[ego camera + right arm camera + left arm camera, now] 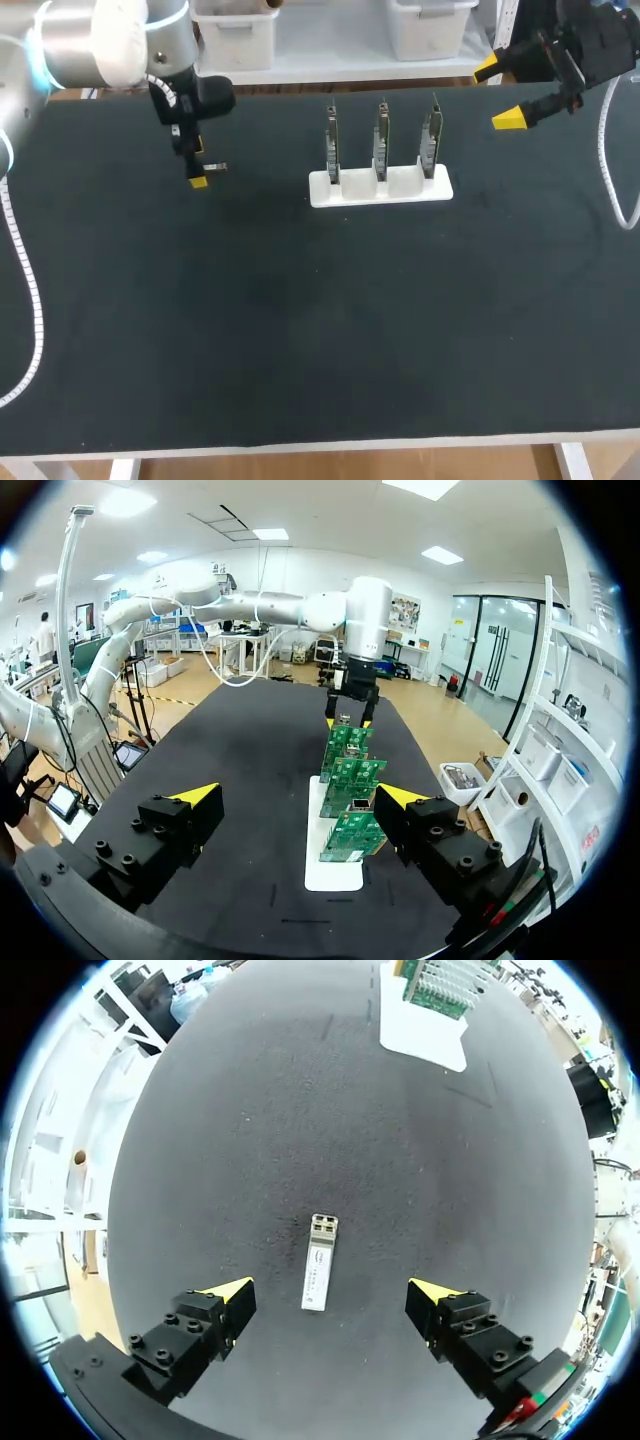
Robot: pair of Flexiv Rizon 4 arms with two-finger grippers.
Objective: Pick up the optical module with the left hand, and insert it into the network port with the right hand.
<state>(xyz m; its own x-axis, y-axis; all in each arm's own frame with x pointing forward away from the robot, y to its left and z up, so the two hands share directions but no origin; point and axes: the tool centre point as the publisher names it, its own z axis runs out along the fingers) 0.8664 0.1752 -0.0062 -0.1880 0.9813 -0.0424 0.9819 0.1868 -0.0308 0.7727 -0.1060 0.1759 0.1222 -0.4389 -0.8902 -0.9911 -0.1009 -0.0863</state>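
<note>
The optical module (319,1275), a small silver bar, lies flat on the black table (300,320). It sits under my left gripper (335,1292), between the open fingers, and neither yellow tip touches it. From above, the left gripper (198,172) hangs at the table's far left with the module (216,167) beside its tip. Three upright green network cards (381,140) stand in a white holder (345,193) at the far middle. My right gripper (498,93) hovers open and empty at the far right. From the right gripper (300,795), the cards (348,780) stand just ahead, and the left gripper (350,705) is beyond them.
The white holder (333,870) is the only obstacle on the mat. A white cable (615,190) hangs from the right arm over the table's right edge. Another cable (28,300) trails from the left arm along the left edge.
</note>
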